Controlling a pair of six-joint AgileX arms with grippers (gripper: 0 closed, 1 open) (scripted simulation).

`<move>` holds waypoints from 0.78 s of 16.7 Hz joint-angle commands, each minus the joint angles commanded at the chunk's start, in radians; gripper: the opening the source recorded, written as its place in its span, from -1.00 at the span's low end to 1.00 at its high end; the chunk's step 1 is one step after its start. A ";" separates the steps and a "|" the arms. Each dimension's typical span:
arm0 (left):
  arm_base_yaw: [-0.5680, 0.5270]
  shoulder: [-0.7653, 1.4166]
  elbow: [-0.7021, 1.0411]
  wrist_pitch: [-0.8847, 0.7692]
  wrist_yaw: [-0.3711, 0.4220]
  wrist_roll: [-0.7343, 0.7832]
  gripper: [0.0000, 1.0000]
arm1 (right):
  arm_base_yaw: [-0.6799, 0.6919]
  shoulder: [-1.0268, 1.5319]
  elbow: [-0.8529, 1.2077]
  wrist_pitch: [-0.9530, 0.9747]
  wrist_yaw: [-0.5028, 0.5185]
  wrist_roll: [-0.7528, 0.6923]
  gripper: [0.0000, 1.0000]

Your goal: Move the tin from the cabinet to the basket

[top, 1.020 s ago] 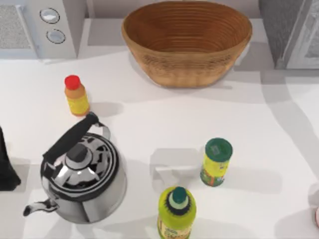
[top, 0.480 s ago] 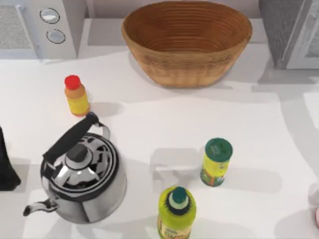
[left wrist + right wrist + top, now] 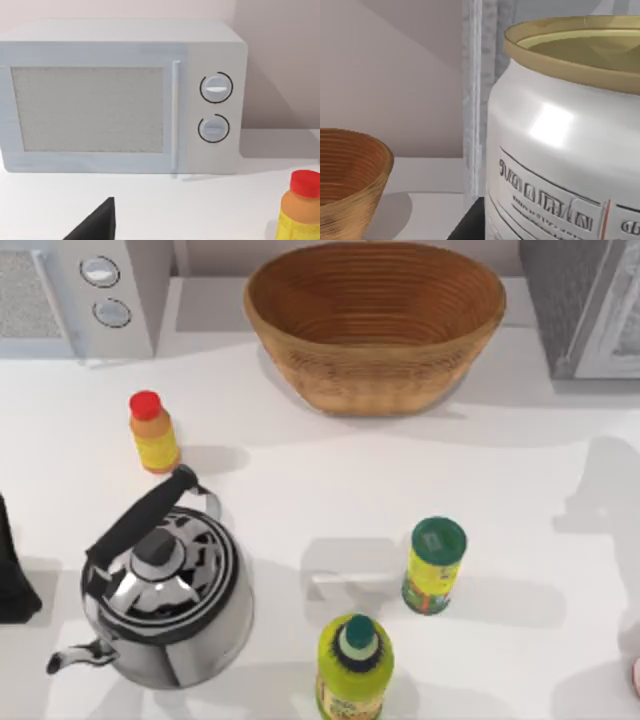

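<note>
The tin (image 3: 560, 150) is very close in the right wrist view: a white can with printed lines and a gold rim around a pale top. My right gripper (image 3: 485, 232) is shut on it, with one dark finger (image 3: 469, 226) against its side. Just behind the tin runs the grey speckled edge of the cabinet (image 3: 479, 100), which stands at the table's back right (image 3: 565, 300). The woven basket (image 3: 375, 325) sits at the back centre, with its rim (image 3: 350, 165) off to one side of the tin. My left gripper (image 3: 95, 225) is parked at the table's left edge.
A white microwave (image 3: 90, 295) stands at the back left. A red-capped bottle (image 3: 153, 432) and a steel kettle (image 3: 165, 585) are on the left. A green-lidded shaker (image 3: 435, 565) and a green-capped bottle (image 3: 353, 665) stand at the front centre.
The arm's shadow on the right of the table has shifted from beside the cabinet toward the front right. Nothing on the table has moved.
</note>
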State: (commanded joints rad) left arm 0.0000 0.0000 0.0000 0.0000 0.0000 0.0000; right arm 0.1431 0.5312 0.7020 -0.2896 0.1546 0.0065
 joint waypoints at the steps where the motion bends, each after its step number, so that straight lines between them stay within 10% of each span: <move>1: 0.000 0.000 0.000 0.000 0.000 0.000 1.00 | -0.017 -0.068 -0.116 0.034 -0.017 0.000 -1.00; 13: 0.000 0.000 0.000 0.000 0.000 0.000 1.00 | -0.143 -0.531 -0.702 0.290 -0.155 -0.006 -1.00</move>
State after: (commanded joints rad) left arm 0.0000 0.0000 0.0000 0.0000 0.0000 0.0000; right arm 0.0000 0.0000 0.0000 0.0000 0.0000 0.0000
